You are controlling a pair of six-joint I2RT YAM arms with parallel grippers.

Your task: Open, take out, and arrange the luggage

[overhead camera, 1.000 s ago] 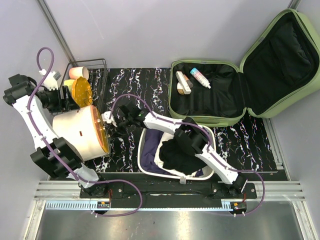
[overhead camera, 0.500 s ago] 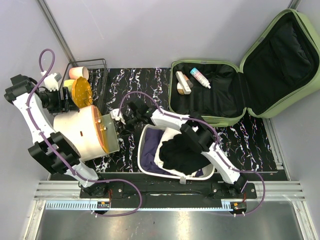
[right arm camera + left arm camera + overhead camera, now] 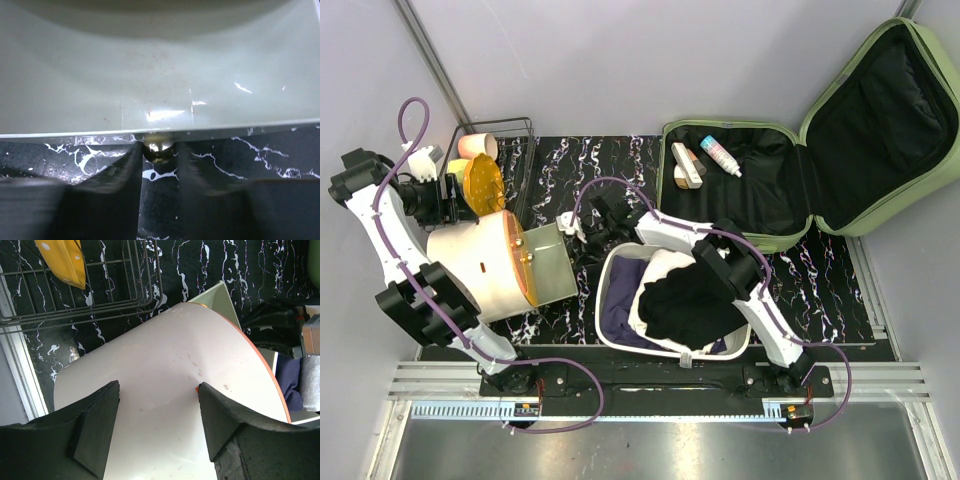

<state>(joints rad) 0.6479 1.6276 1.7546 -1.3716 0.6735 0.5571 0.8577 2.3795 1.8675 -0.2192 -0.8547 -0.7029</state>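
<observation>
The olive-green luggage (image 3: 760, 200) lies open at the back right, its lid (image 3: 885, 120) leaning back. A tube (image 3: 720, 155) and a wooden item (image 3: 686, 165) lie in it. My right gripper (image 3: 578, 225) is far left of it, partly open around a small metal knob (image 3: 159, 146) at the edge of a pale panel (image 3: 160, 75). The panel (image 3: 552, 265) stands out from a white drum (image 3: 470, 265) with an orange rim. My left gripper (image 3: 157, 405) is open, its fingers spread over the drum's white side (image 3: 165, 355).
A white bin (image 3: 620, 270) with black clothes (image 3: 685, 300) stands at the front centre, under my right arm. A wire basket (image 3: 510, 135) at the back left holds a yellow item (image 3: 480, 185) and a pink cup (image 3: 478, 147).
My right gripper has moved to the right with the knob, and the pale panel has come out from the drum's front. The left arm has barely moved.
</observation>
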